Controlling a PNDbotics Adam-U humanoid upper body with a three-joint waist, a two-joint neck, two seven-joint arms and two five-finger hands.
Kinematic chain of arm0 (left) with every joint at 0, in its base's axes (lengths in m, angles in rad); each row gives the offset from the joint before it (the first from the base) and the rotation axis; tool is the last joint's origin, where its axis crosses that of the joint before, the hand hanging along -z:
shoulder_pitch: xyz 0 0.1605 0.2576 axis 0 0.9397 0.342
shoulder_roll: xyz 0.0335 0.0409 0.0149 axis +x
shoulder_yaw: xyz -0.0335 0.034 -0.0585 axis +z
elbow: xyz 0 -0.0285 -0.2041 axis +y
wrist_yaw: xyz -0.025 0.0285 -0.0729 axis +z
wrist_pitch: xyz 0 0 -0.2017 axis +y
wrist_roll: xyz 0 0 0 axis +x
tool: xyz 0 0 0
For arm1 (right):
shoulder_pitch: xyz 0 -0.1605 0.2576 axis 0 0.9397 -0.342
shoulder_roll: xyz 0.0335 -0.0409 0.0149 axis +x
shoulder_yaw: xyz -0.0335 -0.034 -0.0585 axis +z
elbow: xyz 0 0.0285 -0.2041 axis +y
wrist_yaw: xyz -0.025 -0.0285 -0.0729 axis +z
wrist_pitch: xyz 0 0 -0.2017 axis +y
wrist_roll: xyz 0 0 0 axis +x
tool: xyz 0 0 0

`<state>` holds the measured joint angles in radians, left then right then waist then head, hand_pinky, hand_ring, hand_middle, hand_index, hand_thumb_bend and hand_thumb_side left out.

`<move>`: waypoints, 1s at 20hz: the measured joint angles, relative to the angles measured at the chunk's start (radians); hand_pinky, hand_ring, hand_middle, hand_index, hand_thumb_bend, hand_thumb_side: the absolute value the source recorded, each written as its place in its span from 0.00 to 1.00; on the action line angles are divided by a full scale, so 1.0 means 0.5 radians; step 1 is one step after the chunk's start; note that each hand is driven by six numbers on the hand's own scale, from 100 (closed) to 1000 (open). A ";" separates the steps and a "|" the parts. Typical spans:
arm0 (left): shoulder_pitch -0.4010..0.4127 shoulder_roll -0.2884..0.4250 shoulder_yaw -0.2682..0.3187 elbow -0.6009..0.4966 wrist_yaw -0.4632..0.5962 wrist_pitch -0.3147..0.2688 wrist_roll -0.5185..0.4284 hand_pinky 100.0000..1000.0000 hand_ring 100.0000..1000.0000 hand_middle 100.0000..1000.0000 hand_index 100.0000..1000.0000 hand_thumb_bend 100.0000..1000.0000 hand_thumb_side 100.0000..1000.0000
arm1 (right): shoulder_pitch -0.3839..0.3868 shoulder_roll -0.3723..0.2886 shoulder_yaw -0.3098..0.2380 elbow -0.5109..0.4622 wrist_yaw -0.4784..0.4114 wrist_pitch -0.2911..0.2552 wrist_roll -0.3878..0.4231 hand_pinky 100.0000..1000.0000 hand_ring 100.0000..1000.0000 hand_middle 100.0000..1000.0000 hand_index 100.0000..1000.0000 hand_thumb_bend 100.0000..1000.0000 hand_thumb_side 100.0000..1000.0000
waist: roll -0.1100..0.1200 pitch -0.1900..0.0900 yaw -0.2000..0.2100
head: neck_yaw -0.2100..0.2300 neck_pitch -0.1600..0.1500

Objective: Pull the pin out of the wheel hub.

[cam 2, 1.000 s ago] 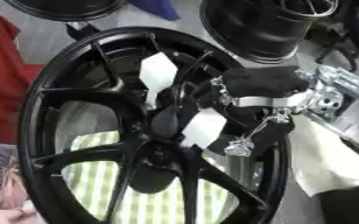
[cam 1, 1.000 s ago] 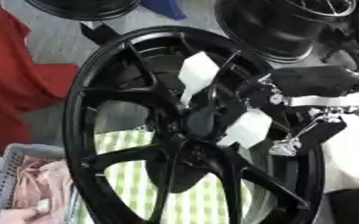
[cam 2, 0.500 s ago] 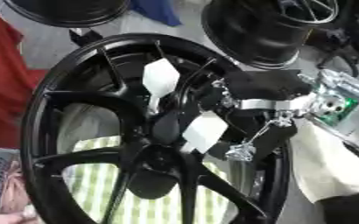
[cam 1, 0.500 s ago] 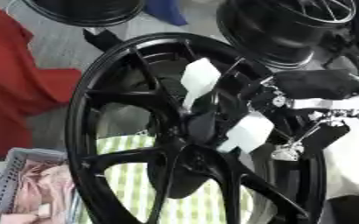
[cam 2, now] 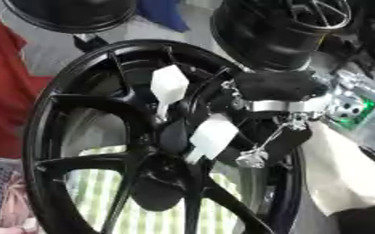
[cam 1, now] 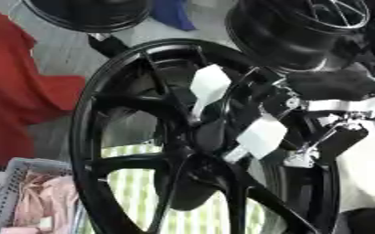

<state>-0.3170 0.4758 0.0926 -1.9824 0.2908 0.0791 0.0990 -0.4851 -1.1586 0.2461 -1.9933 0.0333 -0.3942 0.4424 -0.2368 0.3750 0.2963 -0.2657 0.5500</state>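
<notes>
The dark fingers [cam 2: 213,136] of the right hand [cam 2: 275,87] reach over the large black alloy wheel [cam 2: 78,119] from its right side. One white-headed pin points up toward the upper spokes; another lies lower, close to the wheel's centre. The two are separate pieces set at the hub [cam 2: 171,137]. Whether the fingers are actually clenched on the lower one cannot be told.

The pin itself is distinguishable. By judgement it is the lower white-headed piece, at the right hand's fingers, and is not yet extracted.

The black wrist with its silver band and exposed linkage [cam 2: 291,107] comes in level from the right. This line keeps the forearm clear of the rim and lets the hand pull straight up along the hub axis.

The wheel lies roughly flat, face up, which presents the hub face to the hand. Beneath it lies a green-and-white checked cloth [cam 2: 91,192], probably protective padding. A grey plastic basket holding pink fabric [cam 1: 27,201] sits at the lower left. Other black wheels [cam 2: 279,32] stand behind.

The left hand is not visible.
</notes>
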 measured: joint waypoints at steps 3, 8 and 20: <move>0.000 0.000 0.006 0.000 0.000 0.002 0.002 0.95 0.57 0.58 0.76 0.00 0.76 | -0.015 -0.003 -0.015 0.000 -0.044 0.010 0.033 0.71 0.51 0.11 0.15 0.00 0.00 | 0.000 -0.007 -0.003 | 0.001 -0.005; 0.000 0.000 0.008 0.000 0.007 0.003 0.003 0.95 0.57 0.58 0.76 0.00 0.76 | -0.027 -0.026 -0.084 0.000 -0.150 0.035 0.085 0.69 0.50 0.10 0.14 0.00 0.00 | 0.000 -0.016 -0.018 | 0.006 -0.007; 0.001 0.000 0.009 0.000 0.015 0.005 0.004 0.95 0.57 0.58 0.76 0.00 0.76 | -0.045 -0.108 -0.288 0.000 -0.488 0.025 0.113 0.65 0.48 0.08 0.12 0.00 0.00 | 0.000 -0.023 -0.039 | 0.017 -0.016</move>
<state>-0.3165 0.4758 0.0970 -1.9824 0.2982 0.0814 0.1013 -0.5074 -1.2127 0.1021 -1.9935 -0.2106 -0.3815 0.4988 -0.2368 0.3637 0.2770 -0.2575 0.5420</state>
